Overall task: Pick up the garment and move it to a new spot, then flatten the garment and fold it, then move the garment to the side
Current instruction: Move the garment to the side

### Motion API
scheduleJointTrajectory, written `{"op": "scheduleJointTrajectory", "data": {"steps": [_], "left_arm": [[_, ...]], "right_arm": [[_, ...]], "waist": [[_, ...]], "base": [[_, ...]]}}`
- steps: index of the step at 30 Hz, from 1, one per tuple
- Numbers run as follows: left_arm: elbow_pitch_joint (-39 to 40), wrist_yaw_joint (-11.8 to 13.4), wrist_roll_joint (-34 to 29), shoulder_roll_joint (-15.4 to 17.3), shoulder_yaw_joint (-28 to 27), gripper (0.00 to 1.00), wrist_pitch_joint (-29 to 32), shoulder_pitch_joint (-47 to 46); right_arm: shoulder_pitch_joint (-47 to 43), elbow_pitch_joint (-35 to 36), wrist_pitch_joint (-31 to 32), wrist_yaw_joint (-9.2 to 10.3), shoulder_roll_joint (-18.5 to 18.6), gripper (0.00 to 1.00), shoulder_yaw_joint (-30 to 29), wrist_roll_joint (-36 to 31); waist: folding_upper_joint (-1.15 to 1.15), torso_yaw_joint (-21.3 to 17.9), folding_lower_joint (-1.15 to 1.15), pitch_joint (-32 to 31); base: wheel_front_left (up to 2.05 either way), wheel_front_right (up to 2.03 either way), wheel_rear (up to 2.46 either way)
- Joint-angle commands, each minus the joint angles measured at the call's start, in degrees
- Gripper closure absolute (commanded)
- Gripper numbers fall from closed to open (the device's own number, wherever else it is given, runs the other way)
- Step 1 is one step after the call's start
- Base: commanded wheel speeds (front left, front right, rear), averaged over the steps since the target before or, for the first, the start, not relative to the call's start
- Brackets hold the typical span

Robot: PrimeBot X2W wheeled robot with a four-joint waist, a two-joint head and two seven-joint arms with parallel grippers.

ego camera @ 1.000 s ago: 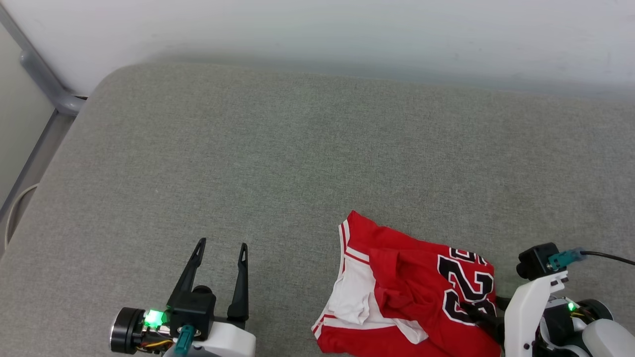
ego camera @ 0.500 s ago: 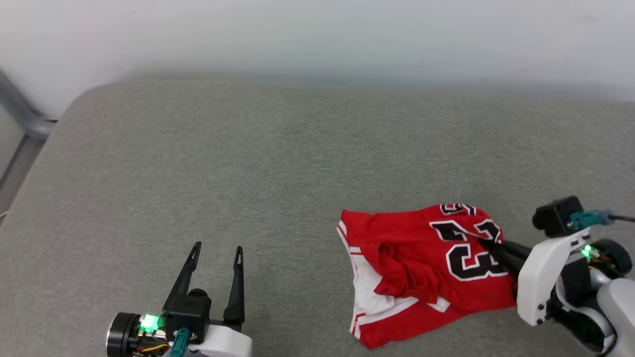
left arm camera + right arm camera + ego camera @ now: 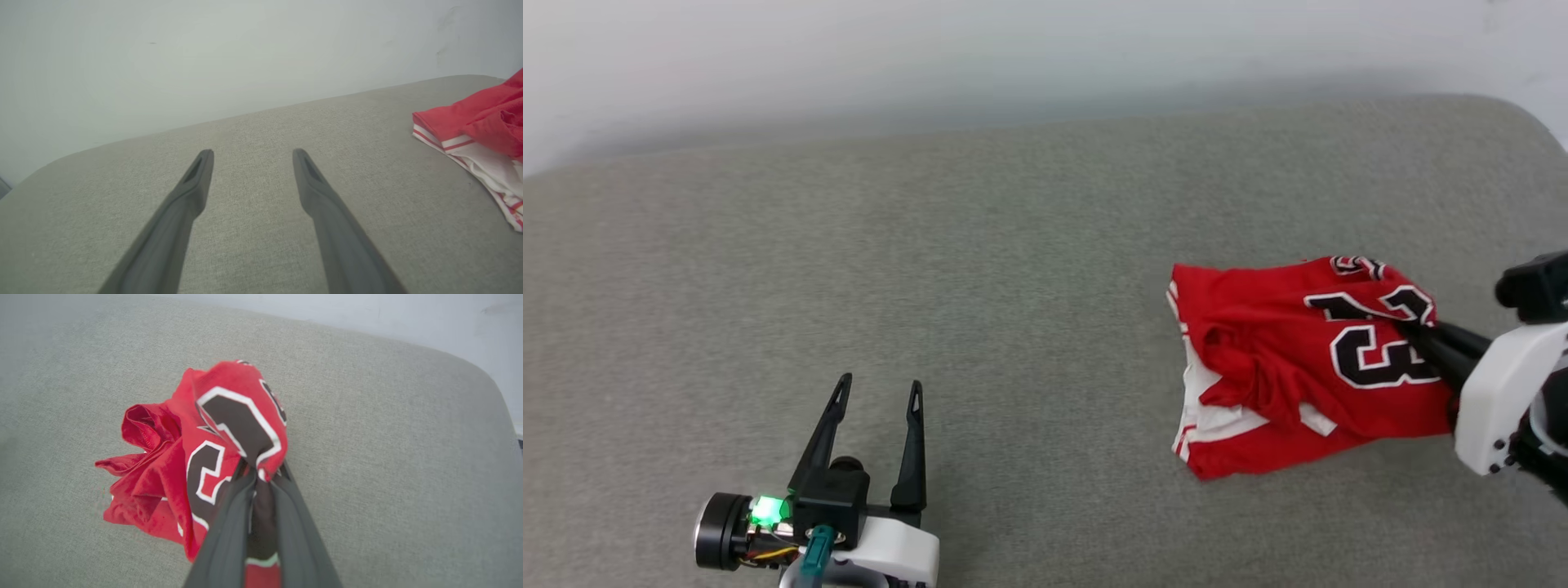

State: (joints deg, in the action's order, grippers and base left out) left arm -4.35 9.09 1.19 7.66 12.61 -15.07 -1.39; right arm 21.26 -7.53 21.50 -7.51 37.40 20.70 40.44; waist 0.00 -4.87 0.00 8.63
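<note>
**Closing on the number print: jersey gripped, carry begun**

Head view: the right gripper (image 3: 1417, 327) had shut within the last second. Its dark fingers, earlier only reaching into the cloth, now pinched the red jersey (image 3: 1282, 359) at the black "23" print (image 3: 1380, 351). The camera had swung right as well, bringing the grey cushion (image 3: 1013, 286) and its rounded far corner into the picture, so the jersey's shift across the picture was partly the camera's. The jersey's shape had truly changed, though. The printed panel was drawn up toward the fingers, and the white hem (image 3: 1217, 420) trailed on the cushion. The left gripper (image 3: 878, 388) sat at the lower left, fingers spread and empty, well apart from the jersey.

Left wrist view: the two fingers (image 3: 196, 175) stood spread over bare cushion with nothing between them. The jersey's striped hem (image 3: 457, 143) lay on the cushion at the right edge.

Right wrist view: the fingers (image 3: 229, 522) were pressed together on a fold of the print. The rest of the jersey bunched beyond the tips, its lower folds apparently touching the cushion.

By my reading, the pick-up was secured and the move to a new spot was under way. Flattening and folding remained, and a single pinch would leave the jersey crumpled wherever it was set down.
</note>
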Motion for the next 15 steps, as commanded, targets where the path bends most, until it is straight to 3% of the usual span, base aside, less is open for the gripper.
{"op": "scheduleJointTrajectory", "data": {"steps": [1, 7, 15], "left_arm": [[0.2, 0.14, -0.27, -0.03, -0.13, 0.0, -0.12, -0.62], [1.36, 0.18, -0.73, 0.43, -0.22, 0.0, -0.12, -2.75], [3.35, -0.85, -1.39, 1.71, 0.08, 0.0, -0.12, -7.08]], "right_arm": [[0.96, 0.02, 0.17, 0.05, 0.09, 1.0, -0.43, 0.45], [3.09, -3.1, 1.93, 0.05, 2.36, 1.0, -4.2, -0.16], [8.07, -11.47, 4.55, 0.06, 6.76, 1.0, -9.7, -2.36]], "waist": [[0.0, -1.44, 0.0, 1.38], [0.0, -2.82, 0.0, 5.15], [0.0, -1.62, 0.0, 12.52]], "base": [[0.0, 0.0, 0.0], [0.0, 0.0, 0.0], [0.0, 0.0, 0.0]]}}
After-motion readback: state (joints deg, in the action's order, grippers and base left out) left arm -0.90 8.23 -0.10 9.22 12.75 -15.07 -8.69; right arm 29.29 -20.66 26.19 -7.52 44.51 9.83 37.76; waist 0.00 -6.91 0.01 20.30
